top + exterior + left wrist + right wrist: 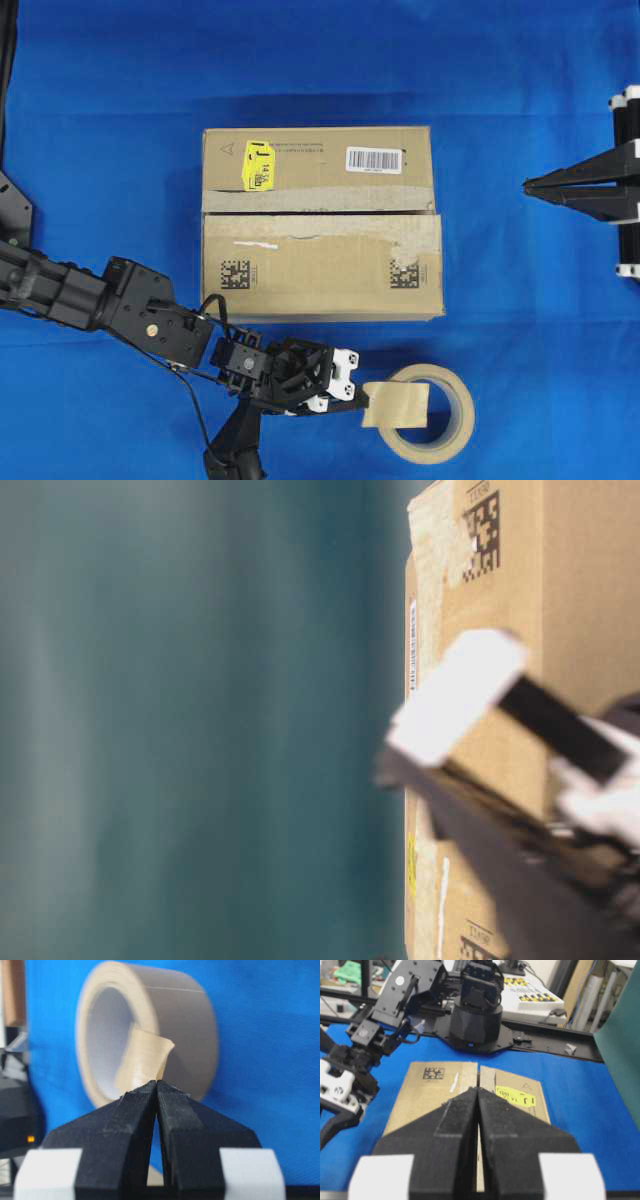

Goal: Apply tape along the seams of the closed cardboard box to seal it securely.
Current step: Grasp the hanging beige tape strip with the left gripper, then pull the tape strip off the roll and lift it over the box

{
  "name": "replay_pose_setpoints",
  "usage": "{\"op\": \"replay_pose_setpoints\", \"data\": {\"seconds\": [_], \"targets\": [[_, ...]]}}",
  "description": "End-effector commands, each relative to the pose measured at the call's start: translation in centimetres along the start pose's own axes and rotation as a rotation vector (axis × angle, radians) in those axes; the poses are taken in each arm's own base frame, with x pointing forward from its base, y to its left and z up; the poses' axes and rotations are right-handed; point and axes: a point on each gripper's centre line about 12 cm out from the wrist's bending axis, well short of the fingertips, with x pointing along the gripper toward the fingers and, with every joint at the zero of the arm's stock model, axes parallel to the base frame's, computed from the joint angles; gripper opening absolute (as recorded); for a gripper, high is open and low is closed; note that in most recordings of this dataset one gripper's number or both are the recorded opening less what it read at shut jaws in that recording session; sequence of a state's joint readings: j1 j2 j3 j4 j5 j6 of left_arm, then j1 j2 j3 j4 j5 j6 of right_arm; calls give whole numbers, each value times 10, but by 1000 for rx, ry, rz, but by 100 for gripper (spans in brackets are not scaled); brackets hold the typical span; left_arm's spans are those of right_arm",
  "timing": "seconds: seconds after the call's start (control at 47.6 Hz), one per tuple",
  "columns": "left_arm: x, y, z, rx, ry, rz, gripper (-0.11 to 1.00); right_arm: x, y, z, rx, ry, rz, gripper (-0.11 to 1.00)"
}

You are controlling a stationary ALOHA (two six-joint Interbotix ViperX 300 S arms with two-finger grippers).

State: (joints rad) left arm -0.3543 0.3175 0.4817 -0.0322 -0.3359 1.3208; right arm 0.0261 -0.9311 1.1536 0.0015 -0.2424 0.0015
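Observation:
The cardboard box (320, 262) lies closed in the middle of the blue table, with a yellow sticker (259, 164) and a barcode label on its far flap. Its seam (320, 212) runs left to right between the two flaps, bordered by pale old tape. My left gripper (362, 405) is in front of the box, shut on one end of a short tan strip of tape (396, 403). The left wrist view shows the tips (156, 1082) pinching that tape (145, 1057) in front of the roll's opening. My right gripper (528, 185) hangs shut and empty to the right of the box, pointing along the seam (478, 1076).
A beige tape roll (432, 450) lies flat on the cloth right of the left gripper, near the front edge; the wrist view shows the roll (185, 1020) close behind the strip. The table-level view shows the box (560, 600) behind a blurred gripper part.

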Motion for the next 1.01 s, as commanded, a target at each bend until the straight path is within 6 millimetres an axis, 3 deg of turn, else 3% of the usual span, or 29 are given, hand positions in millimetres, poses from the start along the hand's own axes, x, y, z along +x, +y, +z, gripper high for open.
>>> {"op": "replay_pose_setpoints", "data": {"seconds": [0.0, 0.252, 0.399, 0.63, 0.735, 0.987], "targets": [[-12, 38, 6, -9, -18, 98, 1, 3, 1, 10, 0, -25, 4, 2], [-23, 71, 6, -4, -22, 177, 1, 4, 1, 7, 0, -15, 3, 2], [-32, 78, 7, -8, -24, 192, 1, 4, 1, 7, 2, -12, 3, 2], [-74, 104, 4, 19, -19, 272, 1, 4, 1, 5, 0, 3, 3, 2], [-92, 111, -8, 43, 11, 299, 1, 4, 1, 3, 0, 12, 3, 2], [-123, 115, -58, 44, 136, 329, 1, 5, 1, 2, -3, 18, 4, 2]]}}
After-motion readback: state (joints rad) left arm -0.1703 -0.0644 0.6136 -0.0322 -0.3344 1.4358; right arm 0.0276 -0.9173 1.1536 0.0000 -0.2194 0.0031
